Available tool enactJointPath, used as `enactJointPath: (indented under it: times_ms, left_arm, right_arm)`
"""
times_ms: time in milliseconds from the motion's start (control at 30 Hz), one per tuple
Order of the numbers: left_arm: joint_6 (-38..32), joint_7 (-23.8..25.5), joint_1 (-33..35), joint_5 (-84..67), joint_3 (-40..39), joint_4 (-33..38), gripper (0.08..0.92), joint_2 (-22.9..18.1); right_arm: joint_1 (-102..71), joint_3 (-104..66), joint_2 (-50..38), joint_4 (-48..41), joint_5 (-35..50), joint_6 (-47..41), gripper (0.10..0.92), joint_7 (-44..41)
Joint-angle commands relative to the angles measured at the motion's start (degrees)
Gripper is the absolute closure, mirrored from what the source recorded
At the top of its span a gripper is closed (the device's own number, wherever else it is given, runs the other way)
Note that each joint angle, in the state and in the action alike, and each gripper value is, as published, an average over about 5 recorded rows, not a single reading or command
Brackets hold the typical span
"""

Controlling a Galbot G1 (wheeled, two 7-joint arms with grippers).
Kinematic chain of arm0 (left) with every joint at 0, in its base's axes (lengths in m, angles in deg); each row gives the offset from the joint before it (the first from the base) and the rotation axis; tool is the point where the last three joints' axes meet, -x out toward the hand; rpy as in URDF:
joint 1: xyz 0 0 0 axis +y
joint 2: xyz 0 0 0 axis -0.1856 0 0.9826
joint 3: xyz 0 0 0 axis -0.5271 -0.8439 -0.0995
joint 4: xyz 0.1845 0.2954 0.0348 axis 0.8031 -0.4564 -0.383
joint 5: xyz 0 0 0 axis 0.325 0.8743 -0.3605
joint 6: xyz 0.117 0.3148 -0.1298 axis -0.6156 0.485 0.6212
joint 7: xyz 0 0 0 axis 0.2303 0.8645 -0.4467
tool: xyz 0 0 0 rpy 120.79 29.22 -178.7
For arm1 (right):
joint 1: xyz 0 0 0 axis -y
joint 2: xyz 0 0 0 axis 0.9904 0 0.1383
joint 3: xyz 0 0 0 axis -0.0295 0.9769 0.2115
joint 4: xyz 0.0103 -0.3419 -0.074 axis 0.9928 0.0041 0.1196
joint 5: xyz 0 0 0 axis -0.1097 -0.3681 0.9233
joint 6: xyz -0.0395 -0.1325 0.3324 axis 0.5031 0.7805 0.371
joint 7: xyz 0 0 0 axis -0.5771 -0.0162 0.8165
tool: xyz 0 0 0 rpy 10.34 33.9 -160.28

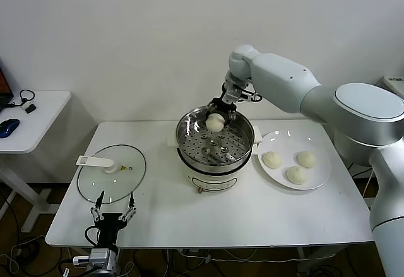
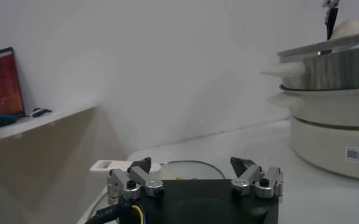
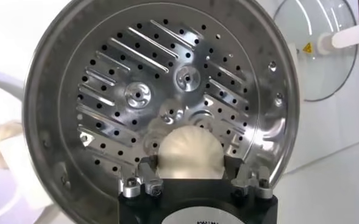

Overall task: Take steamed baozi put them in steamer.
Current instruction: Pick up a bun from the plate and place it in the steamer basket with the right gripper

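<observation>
In the right wrist view, the right gripper's black body (image 3: pixel 188 182) is hiding the lower part of the small cream-white dough bun (image 3: pixel 188 152). The frame edge is cropping the round shiny perforated steel steamer (image 3: pixel 106 73) and the round glass lid (image 3: pixel 316 61).

A table (image 1: pixel 252 220) holds a steamer (image 1: pixel 215 144) at its centre. A lid (image 1: pixel 112 173) lies flat to the steamer's left; a plate (image 1: pixel 315 179) with three baozi (image 1: pixel 297 174) sits to its right. A fourth baozi (image 1: pixel 215 123) hangs above the steamer's perforated tray.
</observation>
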Motion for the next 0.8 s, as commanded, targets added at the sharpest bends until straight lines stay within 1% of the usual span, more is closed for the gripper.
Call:
enactJointPath:
  times_ms: [33, 467, 800]
  left_arm:
    - [-0.15, -0.06, -0.02, 0.02, 0.00, 0.05, 0.177, -2.80]
    - [-0.58, -0.14, 0.00, 0.03, -0.02, -0.11, 0.177, -2.80]
    - [-0.69, -0.15, -0.07, -0.07, -0.04, -0.09, 0.177, -2.80]
  right_arm:
    - [-1.48, -1.29, 0.46, -1.14, -2.61, 2.81, 0.319, 1.30]
    - [-2.50, -3.25, 1.26, -4.30, -5.70, 2.81, 0.321, 3.61]
    - [-3.34, -4.16, 1.99, -6.31, -6.12, 2.81, 0.317, 4.25]
